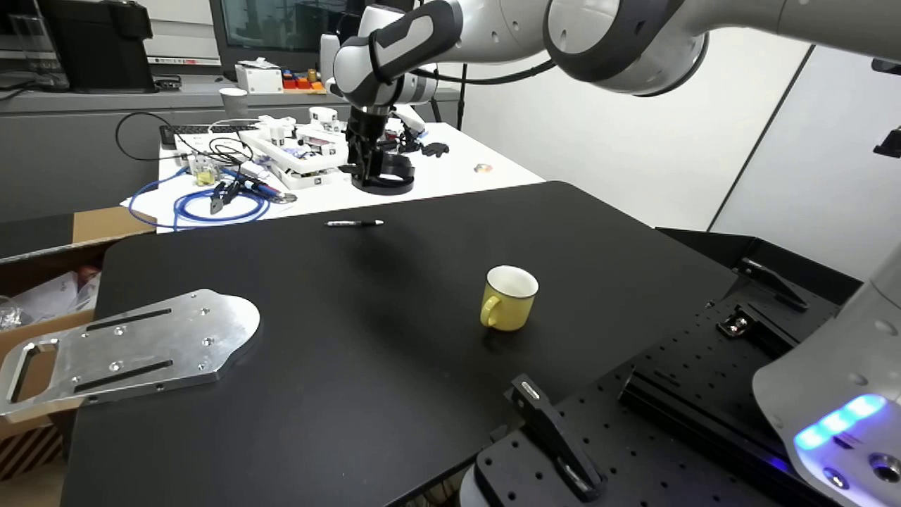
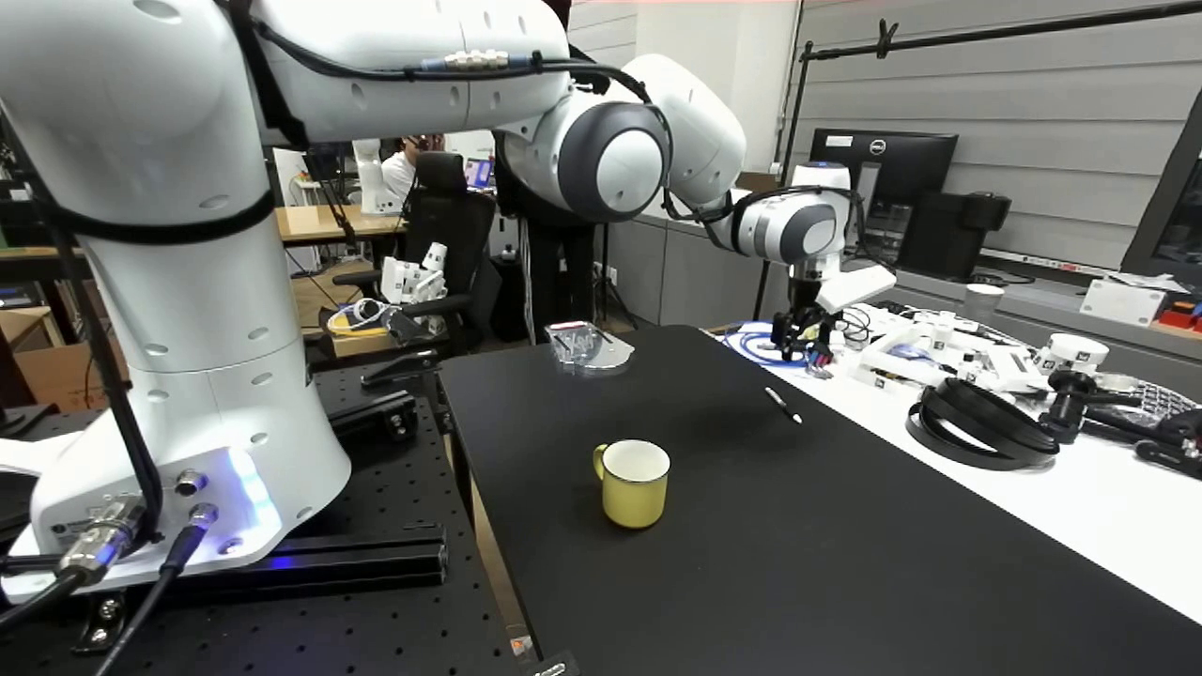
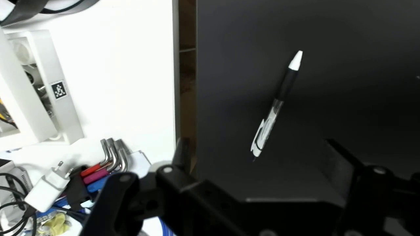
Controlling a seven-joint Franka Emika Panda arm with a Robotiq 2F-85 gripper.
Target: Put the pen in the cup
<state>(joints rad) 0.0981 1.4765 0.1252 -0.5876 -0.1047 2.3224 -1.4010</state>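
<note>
A pen with a white tip, black grip and clear-white barrel lies on the black table near its far edge, in both exterior views (image 1: 354,223) (image 2: 782,405) and in the wrist view (image 3: 277,103). A yellow cup with a white inside stands upright on the table in both exterior views (image 1: 508,299) (image 2: 635,488); it is out of the wrist view. My gripper (image 1: 360,169) is raised near the table's far edge, apart from the pen; it also shows in an exterior view (image 2: 798,349). In the wrist view its fingers (image 3: 258,149) are wide open and empty, with the pen's clip end between them in the picture.
A white table (image 1: 464,165) adjoins the black table (image 2: 808,545), with a narrow gap between. It holds blue cable (image 1: 225,211), white parts and a black strap (image 2: 977,427). A metal plate (image 1: 169,334) overhangs the black table's edge beside a cardboard box (image 1: 42,324).
</note>
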